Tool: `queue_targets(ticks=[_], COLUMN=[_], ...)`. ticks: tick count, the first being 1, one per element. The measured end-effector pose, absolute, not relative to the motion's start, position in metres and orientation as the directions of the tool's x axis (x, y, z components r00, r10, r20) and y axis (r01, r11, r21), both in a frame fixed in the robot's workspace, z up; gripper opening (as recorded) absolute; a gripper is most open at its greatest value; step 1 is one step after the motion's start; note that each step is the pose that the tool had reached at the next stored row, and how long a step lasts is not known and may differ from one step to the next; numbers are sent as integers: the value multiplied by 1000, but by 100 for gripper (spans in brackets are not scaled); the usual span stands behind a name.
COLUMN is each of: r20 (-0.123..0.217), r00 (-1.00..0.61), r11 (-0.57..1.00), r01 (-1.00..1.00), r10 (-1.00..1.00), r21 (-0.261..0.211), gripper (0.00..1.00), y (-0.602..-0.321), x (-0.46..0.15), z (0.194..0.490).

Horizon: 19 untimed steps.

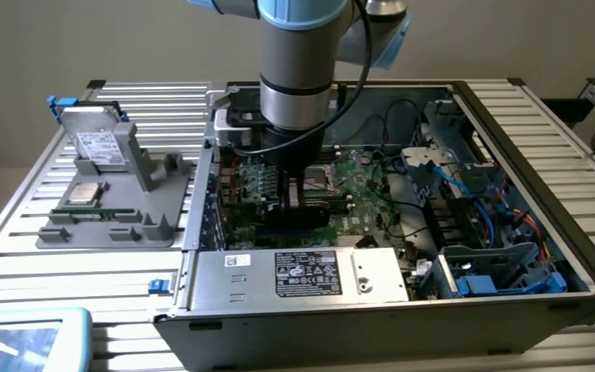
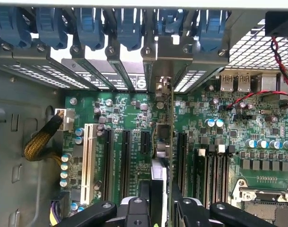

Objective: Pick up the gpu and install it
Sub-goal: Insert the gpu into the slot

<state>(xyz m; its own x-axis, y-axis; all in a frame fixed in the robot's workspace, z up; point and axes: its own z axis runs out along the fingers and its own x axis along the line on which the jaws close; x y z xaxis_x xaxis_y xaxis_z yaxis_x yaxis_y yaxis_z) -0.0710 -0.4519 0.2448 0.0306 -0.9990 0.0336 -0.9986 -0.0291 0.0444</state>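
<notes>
Inside the open computer case [image 1: 525,132], my gripper [image 1: 295,203] reaches down over the motherboard [image 1: 365,198]. It is shut on the gpu [image 1: 300,217], a dark block under the fingers. In the wrist view the gpu [image 2: 163,142] stands on edge between my fingers [image 2: 137,210], running straight away from the gripper [image 2: 160,208]. Its silver end bracket [image 2: 165,64] sits against the row of rear slot openings. The card's lower edge lies along the green motherboard [image 2: 130,111] between the black expansion slots [image 2: 126,156] and the memory slots [image 2: 200,165]. I cannot tell whether it is pressed fully into a slot.
A grey fixture [image 1: 122,225] at the exterior view's left holds a silver hard drive [image 1: 99,143], a processor [image 1: 86,194] and a memory stick [image 1: 96,213]. The power supply [image 1: 308,275] lines the case's front. Blue cables [image 1: 483,225] fill its right side. Blue latches [image 2: 87,26] top the rear slots.
</notes>
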Motion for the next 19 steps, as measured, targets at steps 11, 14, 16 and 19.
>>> queue_targets(ticks=[11,14,16,19], r20=[33,33,33,33], r00=[38,38,40,42], r11=[-36,-37,-39,-41], r01=[-998,-998,-998,-998], r10=[-999,-999,-999,-999], r21=[44,44,43,42], gripper=[27,27,27,27], y=[-452,-452,-453,-453], x=[-71,-71,-71,-71], z=[245,245,245,245])
